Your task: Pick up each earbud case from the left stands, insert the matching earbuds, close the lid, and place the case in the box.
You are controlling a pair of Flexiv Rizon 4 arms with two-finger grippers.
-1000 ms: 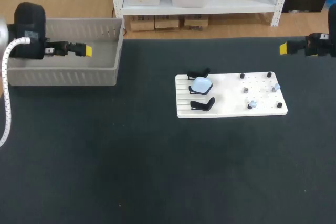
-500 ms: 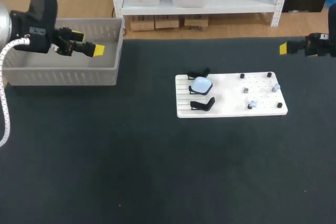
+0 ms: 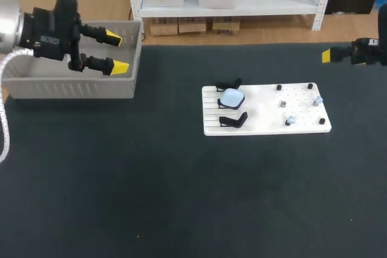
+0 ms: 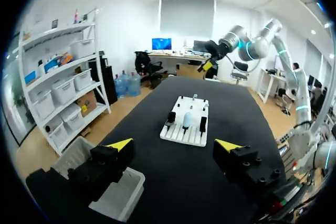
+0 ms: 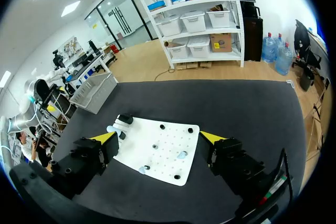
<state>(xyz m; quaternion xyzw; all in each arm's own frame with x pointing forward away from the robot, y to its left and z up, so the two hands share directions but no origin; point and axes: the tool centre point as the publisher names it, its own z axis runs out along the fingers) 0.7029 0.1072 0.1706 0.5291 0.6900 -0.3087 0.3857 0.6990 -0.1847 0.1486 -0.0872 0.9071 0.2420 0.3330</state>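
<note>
A white board (image 3: 260,112) lies right of the table's middle. On its left part stand three black stands; the middle one holds a pale blue earbud case (image 3: 231,96), while the far stand (image 3: 228,84) and the near stand (image 3: 233,119) are bare. Small pale earbuds (image 3: 291,119) sit among the pegs on the right part. My left gripper (image 3: 117,52) hangs open over the right end of the grey box (image 3: 72,86), far from the board (image 4: 184,137). My right gripper (image 5: 158,138) is open and empty, high beyond the board (image 5: 170,145) at the table's far right.
The grey box (image 4: 123,198) stands at the far left of the black table and shows nothing inside. Black pegs (image 3: 279,87) dot the board's right half. Wide bare tabletop lies in front of the board and between it and the box.
My left arm has swung rightward along the box and turned, so both yellow tips now show over the box's right end. The right arm, the board and the case have stayed still.
</note>
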